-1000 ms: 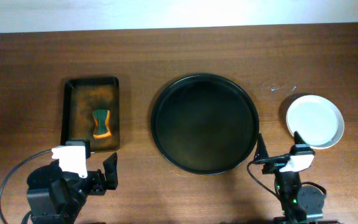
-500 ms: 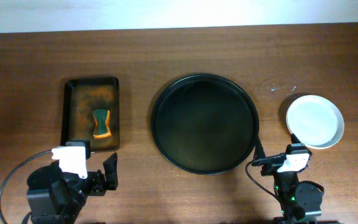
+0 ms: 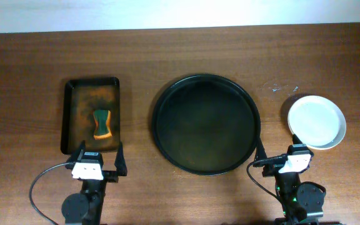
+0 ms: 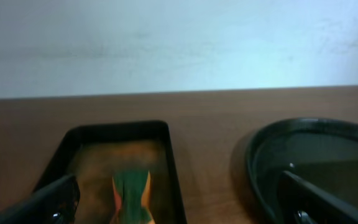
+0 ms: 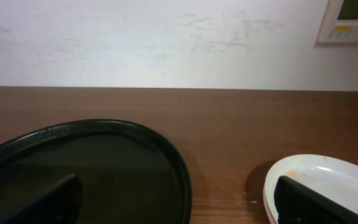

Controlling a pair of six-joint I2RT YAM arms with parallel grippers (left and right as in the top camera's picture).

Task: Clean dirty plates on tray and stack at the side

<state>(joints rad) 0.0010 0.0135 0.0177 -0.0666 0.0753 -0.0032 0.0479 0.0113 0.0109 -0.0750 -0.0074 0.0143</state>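
Observation:
A round black tray lies in the middle of the table with nothing on it. A white plate sits on the table to its right, off the tray. In the right wrist view the plate shows a faint brownish smear. My left gripper is open and empty near the front edge, just in front of the sponge dish. My right gripper is open and empty near the front edge, between the round tray and the plate. Both wrist views show open fingers: left, right.
A small rectangular black dish at the left holds a green and orange sponge. The sponge and the dish rim also show in the left wrist view. Bare wooden table lies behind the trays.
My left arm has swung from a turned, folded pose to point straight ahead at the sponge dish. My right arm settled slightly lower and has stayed still since.

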